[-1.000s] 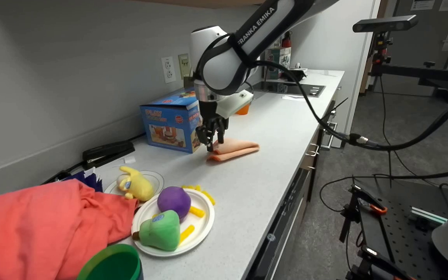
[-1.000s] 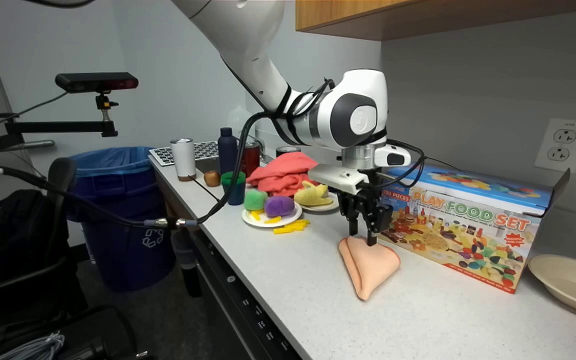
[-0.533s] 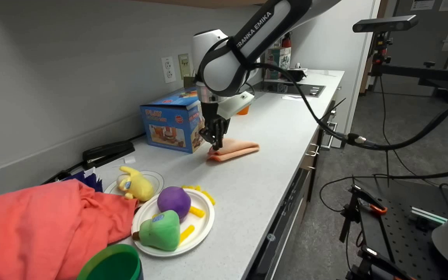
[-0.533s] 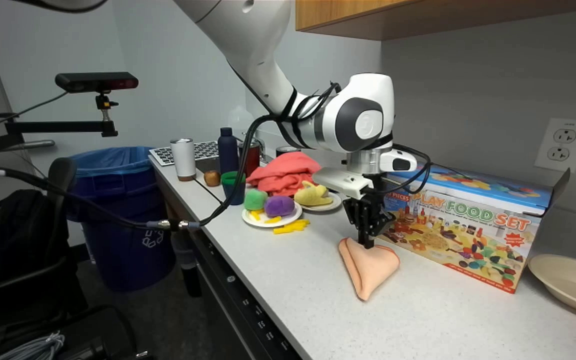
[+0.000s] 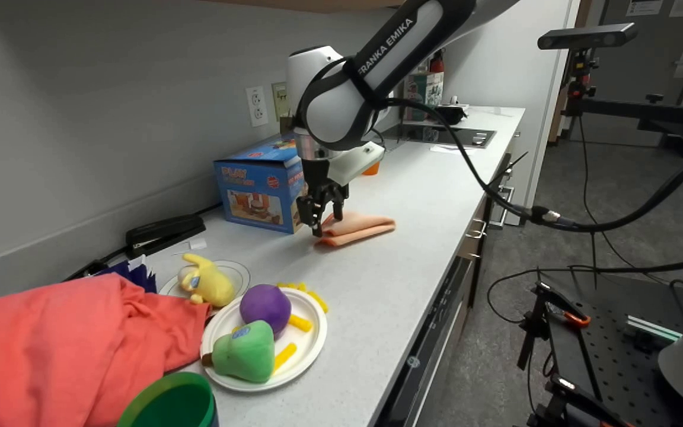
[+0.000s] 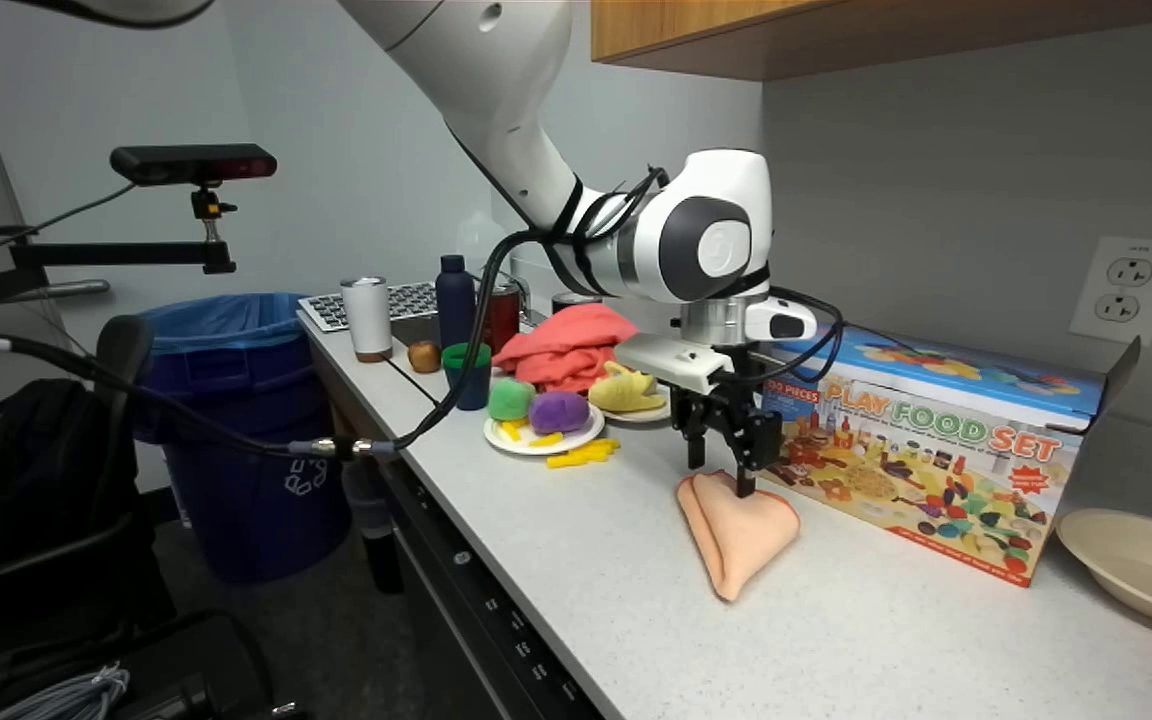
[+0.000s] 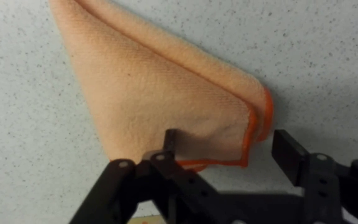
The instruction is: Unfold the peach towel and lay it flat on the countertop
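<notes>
The peach towel (image 7: 141, 84) lies folded over itself in a rough triangle on the countertop (image 6: 616, 590), its orange-edged corner under my hand. Both exterior views show its narrow tip pointing away from the gripper; the peach towel (image 6: 751, 540) rests beside the blue box. My gripper (image 7: 225, 136) points down over the corner with its jaws spread apart and nothing gripped. In the wrist view the left finger (image 7: 169, 141) is over the cloth and seems to touch it, while the right finger (image 7: 286, 152) stands off the cloth's edge. How many layers lie beneath cannot be seen.
A blue play food box (image 6: 936, 450) stands close beside the gripper, against the wall. A tan bowl (image 6: 1141, 570) sits past it. Toy food on a white plate (image 5: 312, 350) and a coral-red cloth heap (image 5: 74, 344) occupy the counter too. A wooden cabinet (image 6: 676, 30) hangs above.
Half a second ago the jaws were together at the towel's corner; now they are apart again, as they were a second ago. The towel keeps the same shape and place.
</notes>
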Motion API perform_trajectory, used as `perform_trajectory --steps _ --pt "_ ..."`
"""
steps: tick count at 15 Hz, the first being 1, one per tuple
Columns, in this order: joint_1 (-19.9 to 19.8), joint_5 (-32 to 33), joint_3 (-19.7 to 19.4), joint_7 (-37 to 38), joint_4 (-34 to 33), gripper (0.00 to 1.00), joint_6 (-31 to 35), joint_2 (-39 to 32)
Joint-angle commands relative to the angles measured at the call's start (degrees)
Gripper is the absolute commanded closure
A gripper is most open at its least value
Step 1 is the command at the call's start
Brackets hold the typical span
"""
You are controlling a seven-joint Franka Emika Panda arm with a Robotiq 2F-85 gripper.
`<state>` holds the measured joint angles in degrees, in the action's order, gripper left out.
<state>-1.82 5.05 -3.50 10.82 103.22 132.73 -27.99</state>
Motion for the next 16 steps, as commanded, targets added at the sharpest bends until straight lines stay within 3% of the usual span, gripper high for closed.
perform_trajectory --steps 1,2,3,11,16 --pt "0.82 -0.07 -0.58 -0.35 -0.89 0.13 -1.89 0.00" --pt "0.93 0.12 -0.74 -0.10 -0.91 0.34 -1.70 -0.09" --pt "0.90 0.10 -0.78 -0.05 -0.93 0.35 -1.60 -0.14" --pt "0.69 -0.34 -0.86 0.27 -1.15 0.97 -1.52 -0.38" --pt "1.46 1.67 -1.82 0.97 0.54 0.99 -1.94 2.17"
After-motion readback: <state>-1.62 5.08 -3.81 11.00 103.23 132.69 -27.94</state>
